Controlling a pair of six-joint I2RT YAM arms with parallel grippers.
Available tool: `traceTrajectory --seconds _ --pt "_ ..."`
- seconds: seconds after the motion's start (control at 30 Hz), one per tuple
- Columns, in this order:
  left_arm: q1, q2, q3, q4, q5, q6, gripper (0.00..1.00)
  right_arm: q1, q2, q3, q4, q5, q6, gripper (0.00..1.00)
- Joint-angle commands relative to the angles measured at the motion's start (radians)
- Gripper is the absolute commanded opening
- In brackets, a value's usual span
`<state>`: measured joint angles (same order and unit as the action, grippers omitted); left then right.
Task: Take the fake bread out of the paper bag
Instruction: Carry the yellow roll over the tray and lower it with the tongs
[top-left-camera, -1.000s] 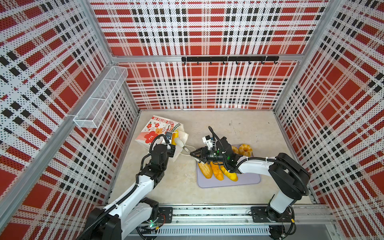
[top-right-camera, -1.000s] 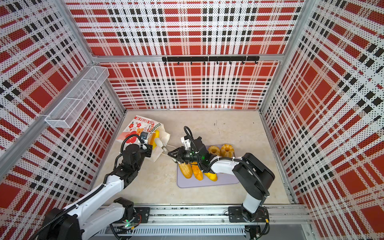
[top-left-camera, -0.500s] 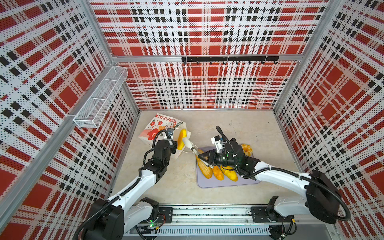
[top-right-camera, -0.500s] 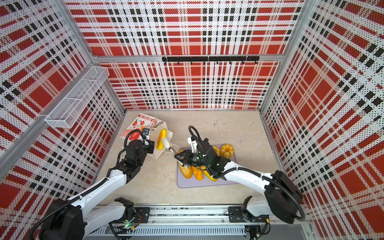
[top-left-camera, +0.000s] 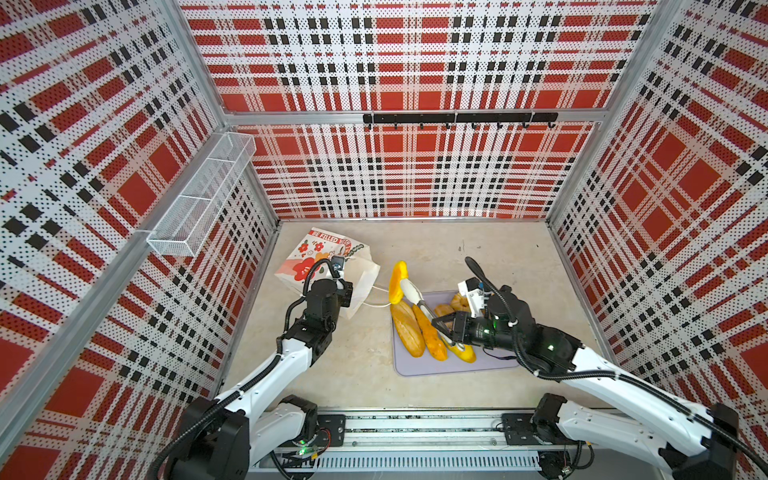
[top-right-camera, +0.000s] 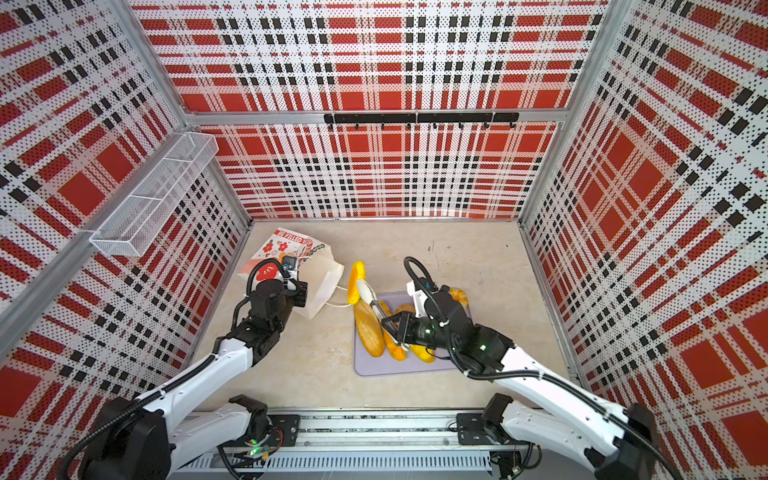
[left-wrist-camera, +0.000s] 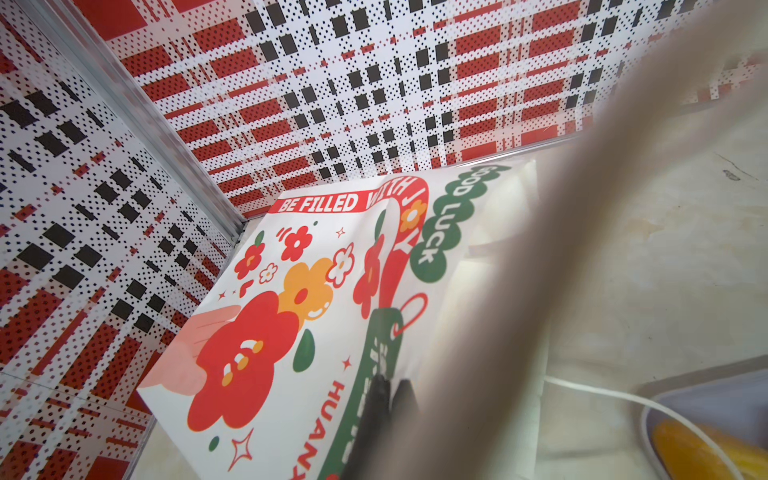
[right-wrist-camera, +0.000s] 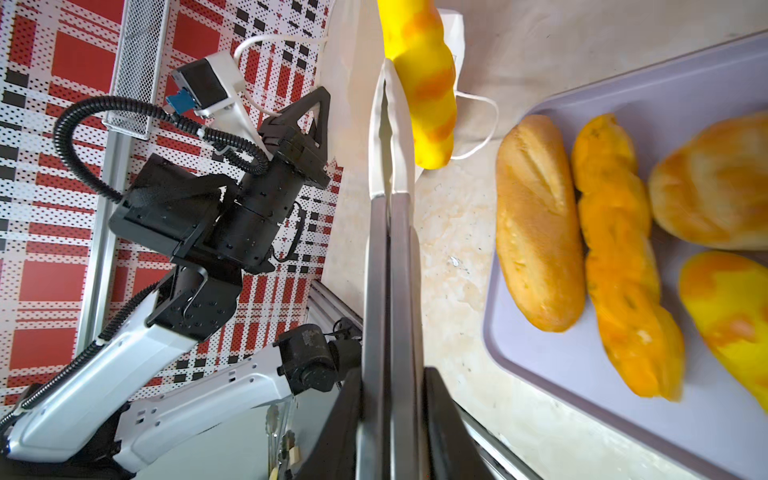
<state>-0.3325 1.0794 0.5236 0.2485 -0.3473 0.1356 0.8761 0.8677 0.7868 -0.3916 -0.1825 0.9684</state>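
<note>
Your right gripper (top-left-camera: 446, 330) is clenched on a pair of metal tongs (right-wrist-camera: 388, 249). Their white tips pinch a twisted yellow loaf (top-left-camera: 397, 282) along one edge, toward its nearer end. The loaf appears lifted off the table (top-left-camera: 357, 374), between the paper bag (top-left-camera: 316, 253) and the lavender tray (top-left-camera: 436, 365), touching neither.

Treat this loaf as light, glossy and probably squashy. Its smooth skin can slide between the tips, and so shallow a hold lets it swing. A pinch across the midsection would likely be steadier.

Your left gripper (top-left-camera: 347, 289) is clenched at the bag's mouth, on what looks like its paper rim, though the left wrist view is blurred there. The bag lies tilted with its mouth toward the tray, and a white cord handle (right-wrist-camera: 478, 124) trails out. Thin paper creases and tears easily, so pull gently. You cannot see inside, so you cannot tell whether any bread is in there.

On the tray, a crusty golden loaf (right-wrist-camera: 536, 224) and a twisted orange loaf (right-wrist-camera: 619, 257) lie touching, with a yellow loaf (right-wrist-camera: 731, 307) just beside them. A rounder roll (right-wrist-camera: 715, 183) sits beyond them. The right arm hides part of the tray in both top views.
</note>
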Motion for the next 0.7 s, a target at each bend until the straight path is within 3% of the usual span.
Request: traceTrajectory --seconds 0.0,0.17,0.4,0.67 --pt "0.01 -0.019 -0.021 0.034 0.017 -0.022 0.0 0.005 -0.113 0.056 -0.23 0.095 -0.05 0.0" --pt "0.011 -0.031 -0.043 0.034 0.022 -0.019 0.0 0.006 -0.228 0.121 -0.515 0.18 -0.084 0.0" --pt "0.011 -0.08 -0.06 0.021 0.035 -0.028 0.0 0.005 -0.269 0.218 -0.829 0.263 -0.129 0.0" --pt "0.008 -0.169 -0.062 -0.066 0.087 -0.05 0.0 0.005 -0.281 0.258 -1.044 0.387 -0.117 0.0"
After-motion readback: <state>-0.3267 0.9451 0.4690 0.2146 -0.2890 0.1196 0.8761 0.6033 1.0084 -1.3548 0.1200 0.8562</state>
